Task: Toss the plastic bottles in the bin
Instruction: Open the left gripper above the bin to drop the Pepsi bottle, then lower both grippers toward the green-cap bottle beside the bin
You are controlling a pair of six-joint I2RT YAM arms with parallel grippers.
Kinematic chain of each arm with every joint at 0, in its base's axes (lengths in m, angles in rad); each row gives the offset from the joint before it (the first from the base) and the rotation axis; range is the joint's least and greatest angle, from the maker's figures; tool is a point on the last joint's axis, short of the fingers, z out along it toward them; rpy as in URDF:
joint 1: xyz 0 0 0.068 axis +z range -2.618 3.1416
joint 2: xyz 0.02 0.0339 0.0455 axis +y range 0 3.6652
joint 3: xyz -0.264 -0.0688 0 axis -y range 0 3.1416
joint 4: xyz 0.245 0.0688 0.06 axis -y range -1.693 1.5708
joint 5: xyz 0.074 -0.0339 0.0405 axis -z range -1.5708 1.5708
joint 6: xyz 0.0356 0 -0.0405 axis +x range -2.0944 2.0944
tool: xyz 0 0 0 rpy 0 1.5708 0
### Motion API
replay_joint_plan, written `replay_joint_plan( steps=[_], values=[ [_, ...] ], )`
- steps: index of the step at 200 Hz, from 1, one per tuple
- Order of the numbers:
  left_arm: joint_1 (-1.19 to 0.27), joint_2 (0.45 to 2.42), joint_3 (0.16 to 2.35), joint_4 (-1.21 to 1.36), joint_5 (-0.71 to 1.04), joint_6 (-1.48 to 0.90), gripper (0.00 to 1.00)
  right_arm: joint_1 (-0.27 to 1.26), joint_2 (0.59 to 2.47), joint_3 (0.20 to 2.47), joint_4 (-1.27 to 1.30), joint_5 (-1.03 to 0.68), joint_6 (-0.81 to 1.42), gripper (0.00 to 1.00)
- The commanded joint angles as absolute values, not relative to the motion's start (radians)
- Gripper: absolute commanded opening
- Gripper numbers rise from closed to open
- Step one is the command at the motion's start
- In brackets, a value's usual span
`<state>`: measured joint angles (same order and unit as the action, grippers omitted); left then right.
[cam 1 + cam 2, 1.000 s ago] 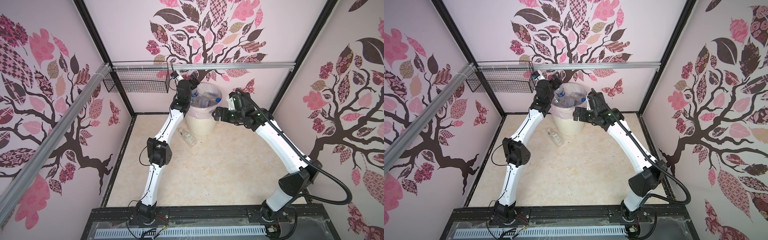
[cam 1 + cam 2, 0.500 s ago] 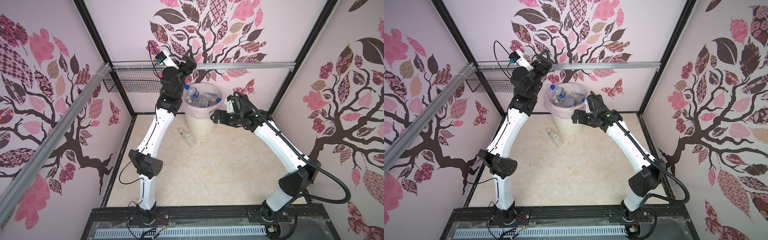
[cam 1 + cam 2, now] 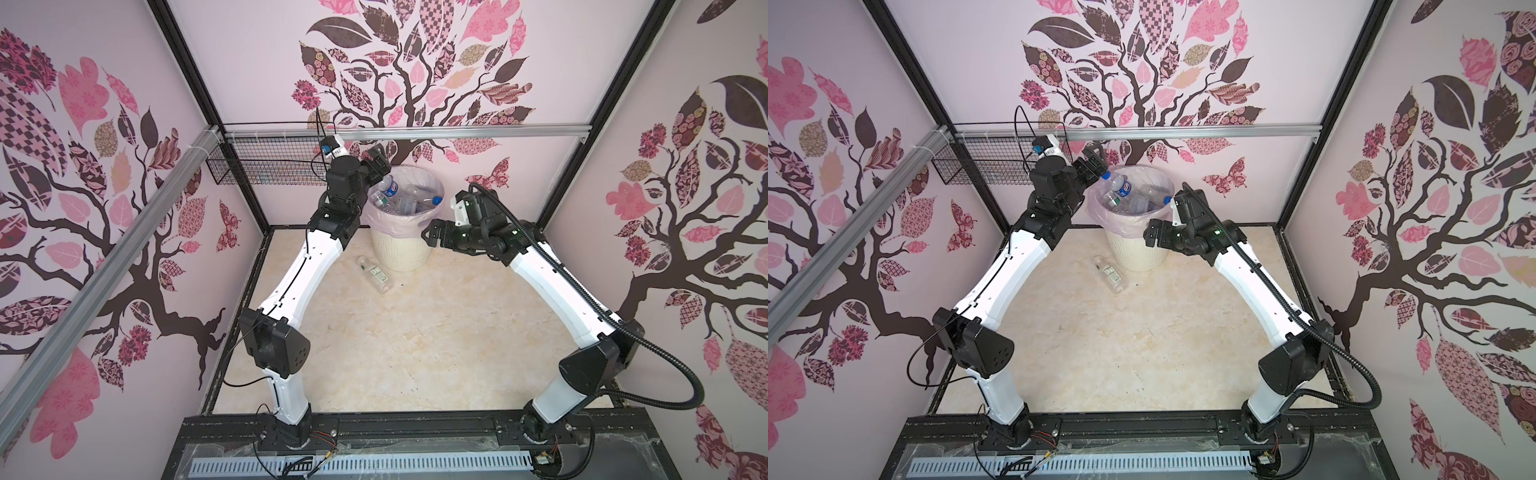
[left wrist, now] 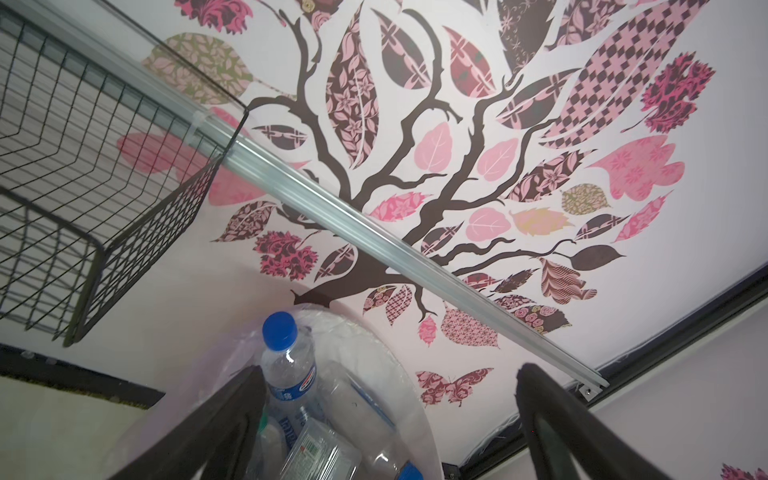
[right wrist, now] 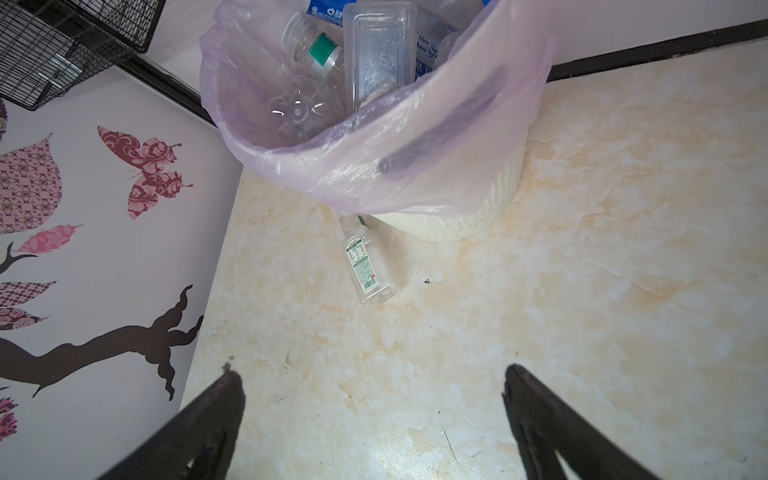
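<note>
Our right wrist view shows the box (image 5: 380, 45) in the bin (image 5: 478, 224). A bottle (image 5: 368, 266) lies just beside it on the wide floor (image 5: 582, 311). Our left gripper (image 4: 390, 374) and right gripper (image 5: 372, 372) are spread wide.

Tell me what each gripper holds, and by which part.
Nothing. The left gripper is open at the rim of the bin; the right gripper is open beside it. One bottle lies loose nearby.

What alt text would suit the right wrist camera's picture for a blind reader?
A clear white-labelled bottle lies on the marbled tabletop beside a cream bin, pink-lined and holding plastic bottles. The open right pincer hovers above, empty.
</note>
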<state>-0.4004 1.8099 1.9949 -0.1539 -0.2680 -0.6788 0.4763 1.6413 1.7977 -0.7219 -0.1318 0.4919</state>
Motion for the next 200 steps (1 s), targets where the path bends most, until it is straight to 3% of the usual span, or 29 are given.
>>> replay_joint_plan(
  steps=[1, 96, 152, 200],
  values=[
    [-0.39, 1.715, 1.9, -0.199, -0.27, -0.706, 0.97, 0.477, 1.588, 1.781, -0.717, -0.132, 0.489, 1.0],
    [-0.309, 1.575, 1.501, -0.467, -0.158, -0.964, 0.97, 0.614, 1.605, 1.721, -0.728, -0.019, 0.373, 1.0],
    [-0.301, 1.677, 1.411, -0.509, -0.031, -1.014, 0.97, 0.629, 1.566, 1.616, -0.72, -0.012, 0.382, 1.0],
    [-0.303, 1.863, 1.478, -0.54, 0.08, -0.998, 0.97, 0.629, 1.492, 1.533, -0.731, 0.0, 0.394, 1.0]
  ],
)
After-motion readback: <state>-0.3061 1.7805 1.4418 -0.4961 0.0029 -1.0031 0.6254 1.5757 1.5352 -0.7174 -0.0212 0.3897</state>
